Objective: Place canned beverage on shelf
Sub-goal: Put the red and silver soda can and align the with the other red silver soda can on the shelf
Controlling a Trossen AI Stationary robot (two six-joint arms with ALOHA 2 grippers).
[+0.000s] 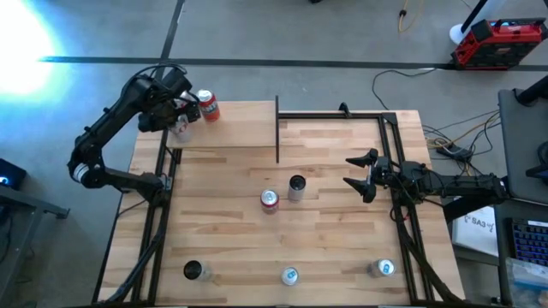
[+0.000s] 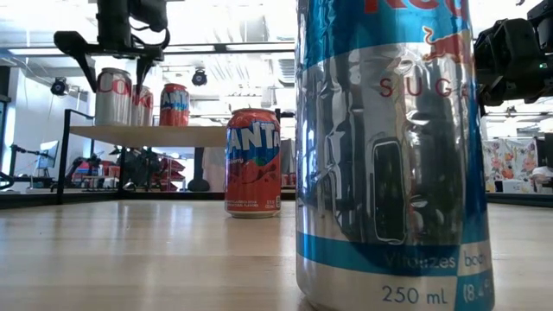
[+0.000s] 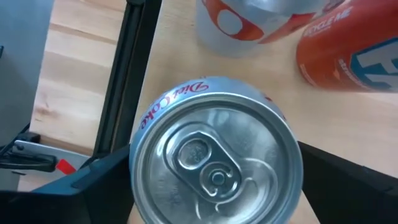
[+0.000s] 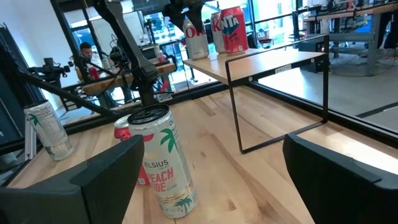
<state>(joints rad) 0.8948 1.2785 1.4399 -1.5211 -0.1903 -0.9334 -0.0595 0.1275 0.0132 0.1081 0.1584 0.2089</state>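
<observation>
A silver Diet Coke can [image 3: 216, 154] stood on the shelf [image 1: 235, 113] at the upper left of the high view, between the left gripper's [image 1: 181, 120] wide-open jaws. Right gripper [image 1: 360, 174], jaws wide, faced a Celsius Peach can [image 4: 163, 160].

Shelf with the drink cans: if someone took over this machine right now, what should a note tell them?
Left gripper: open, fingers straddling the top of the Diet Coke can, which stands on the shelf.
Right gripper: open, empty, waiting at the table's right side.
Done: three cans stand on the shelf, including the Diet Coke can and an orange can.
Left: lift the left arm clear, then shelve the tabletop cans: the red can, the Celsius can and three near the front edge.
</observation>
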